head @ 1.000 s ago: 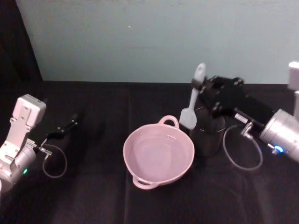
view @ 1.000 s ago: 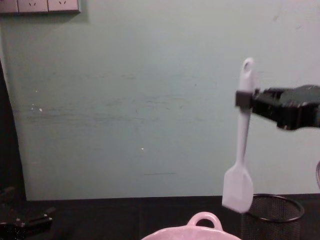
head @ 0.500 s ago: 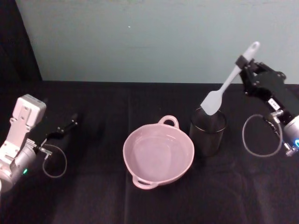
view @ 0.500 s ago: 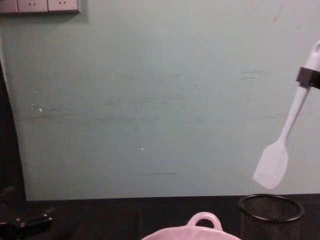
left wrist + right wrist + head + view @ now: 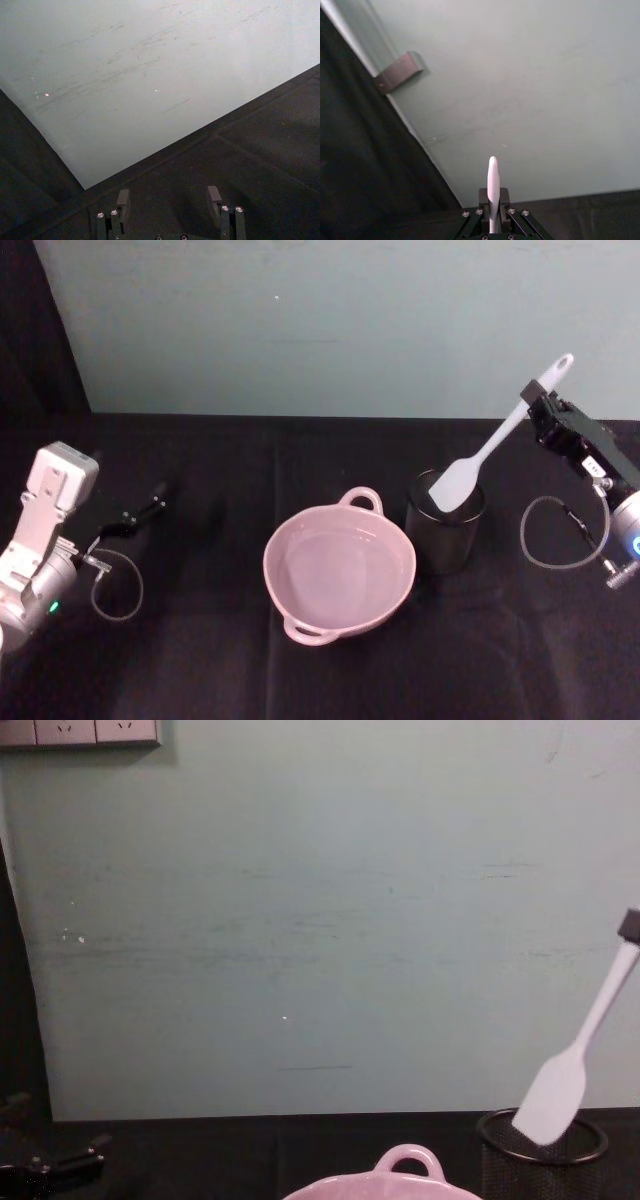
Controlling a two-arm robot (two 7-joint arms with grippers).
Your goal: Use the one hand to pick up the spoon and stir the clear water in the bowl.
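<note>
My right gripper [image 5: 530,398] is at the right side of the table, shut on the handle of the white spoon [image 5: 495,445] just below its holed end. The spoon slants down to the left, and its wide head [image 5: 553,1095] dips into the mouth of the black wire-mesh cup [image 5: 540,1180]. In the right wrist view the spoon handle [image 5: 492,187] stands pinched between the fingers of that gripper [image 5: 490,200]. The pale pink bowl [image 5: 362,500] sits at the table's middle, left of the cup, with its loop handle [image 5: 408,1158] facing the wall. My left gripper [image 5: 130,520] rests open at the far left.
The mesh cup [image 5: 445,545] stands right beside the bowl's right rim. A pale green wall [image 5: 320,320] closes off the back of the black-covered table [image 5: 200,660]. The left gripper [image 5: 168,196] rests on bare black cloth.
The right gripper carried the spoon from upright beside the bowl off to the right, tilted it, and lowered its head into the mesh cup's mouth. The left arm stayed put.
</note>
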